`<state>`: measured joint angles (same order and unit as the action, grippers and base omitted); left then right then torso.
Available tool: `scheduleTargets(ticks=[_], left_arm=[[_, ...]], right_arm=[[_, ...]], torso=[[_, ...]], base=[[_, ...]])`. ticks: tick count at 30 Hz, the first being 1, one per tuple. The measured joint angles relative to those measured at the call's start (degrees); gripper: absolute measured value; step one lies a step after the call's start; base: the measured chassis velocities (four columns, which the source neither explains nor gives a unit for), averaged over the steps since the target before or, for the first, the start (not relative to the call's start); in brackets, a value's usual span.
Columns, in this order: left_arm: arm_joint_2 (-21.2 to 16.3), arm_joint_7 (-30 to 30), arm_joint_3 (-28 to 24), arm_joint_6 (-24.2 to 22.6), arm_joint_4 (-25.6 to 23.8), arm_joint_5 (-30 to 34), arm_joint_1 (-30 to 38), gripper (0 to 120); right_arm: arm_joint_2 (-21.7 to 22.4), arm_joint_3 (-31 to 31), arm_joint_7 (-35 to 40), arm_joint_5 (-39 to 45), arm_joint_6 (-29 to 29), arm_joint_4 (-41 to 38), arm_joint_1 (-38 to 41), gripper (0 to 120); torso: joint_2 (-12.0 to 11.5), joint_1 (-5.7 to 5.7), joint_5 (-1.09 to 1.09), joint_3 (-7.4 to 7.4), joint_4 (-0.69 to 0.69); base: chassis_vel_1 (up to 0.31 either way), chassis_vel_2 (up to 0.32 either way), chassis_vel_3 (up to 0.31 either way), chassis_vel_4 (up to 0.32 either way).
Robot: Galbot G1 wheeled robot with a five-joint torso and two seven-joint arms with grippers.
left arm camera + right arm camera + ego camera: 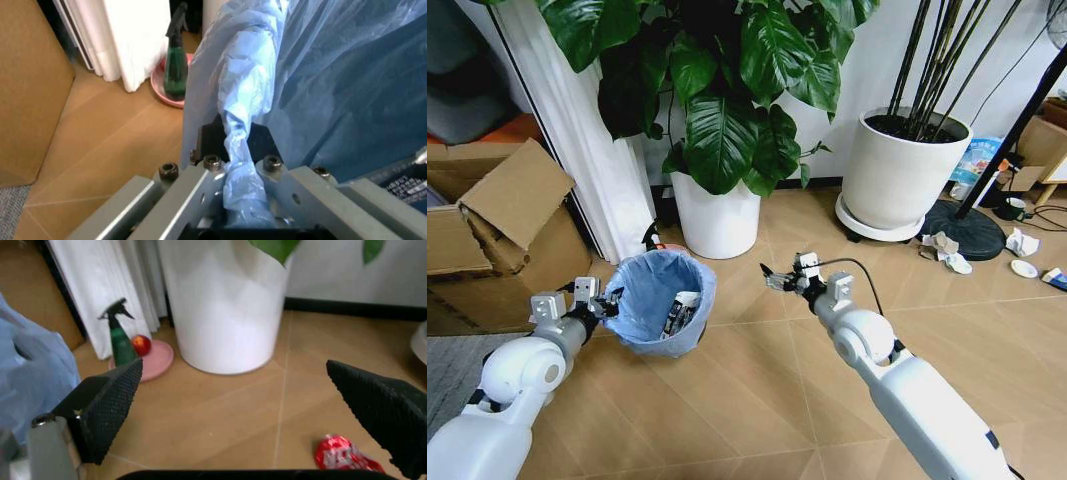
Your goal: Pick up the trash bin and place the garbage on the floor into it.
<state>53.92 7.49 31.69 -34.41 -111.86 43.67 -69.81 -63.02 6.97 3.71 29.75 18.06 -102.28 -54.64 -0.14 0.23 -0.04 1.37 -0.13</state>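
We're holding the trash bin (660, 303) by its near rim with the left gripper (605, 304); in the left wrist view its fingers (212, 145) are clamping shut on the bin edge and the bunched blue liner bag (247, 115); the bin is sitting low by the white plant pot (717, 215), whether lifted or resting on the floor (757, 390) we can't tell; the bin is already carrying a black-white tube (679, 312), so we're judging the task as partly done; the right gripper (779, 280) is hanging just right of the bin with its pads (107, 407) spread wide and empty; still left: the red wrapper (347, 455) on the tiles and the crumpled paper pieces (947, 250), white cup (1024, 268) and blue-white carton (1055, 278) far off by the big white pot (902, 170); the head view is giving us layout and the far litter but not the grip itself; the left wrist view is confirming the pinch; the right wrist view is showing the red wrapper near its pads, plus a green spray bottle (120, 340) on a pink saucer (157, 362)
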Motion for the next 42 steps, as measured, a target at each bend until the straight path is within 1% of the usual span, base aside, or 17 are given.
scheduleTargets(ticks=[7, 9, 23, 42], left_arm=[[0.15, -0.05, -0.03, 0.27, -0.26, -0.33, -0.77, 0], [0.13, -0.13, -0.03, 0.33, -0.31, -0.36, -0.91, 0], [-0.09, -0.19, -0.2, 0.46, -0.73, -0.37, -1.04, 0], [0.1, 0.19, -0.21, 0.58, -1.62, -0.33, -1.86, 0]], right_arm=[[-0.37, 2.68, -0.46, -1.0, -0.34, -0.68, -2.91, 100], [-0.67, 3.39, -0.68, -1.35, -0.58, -0.68, -3.56, 100], [-1.06, 6.65, -1.06, -2.08, -1.08, -0.79, -5.9, 100], [-1.56, 9.39, -1.43, -3.07, -1.75, -2.17, -9.46, 100]], torso=[[0.0, 0.0, 0.01, 0.0, 0.0], [0.0, 0.0, -0.02, 0.0, -0.01], [-0.01, 0.0, -0.01, 0.0, 0.0], [-0.01, 0.0, -0.02, 0.0, 0.0]], base=[[-0.053, -0.066, 0.057, 0.034], [-0.092, -0.096, 0.105, 0.098], [-0.085, -0.085, 0.091, 0.079], [-0.091, -0.098, 0.103, 0.088]])
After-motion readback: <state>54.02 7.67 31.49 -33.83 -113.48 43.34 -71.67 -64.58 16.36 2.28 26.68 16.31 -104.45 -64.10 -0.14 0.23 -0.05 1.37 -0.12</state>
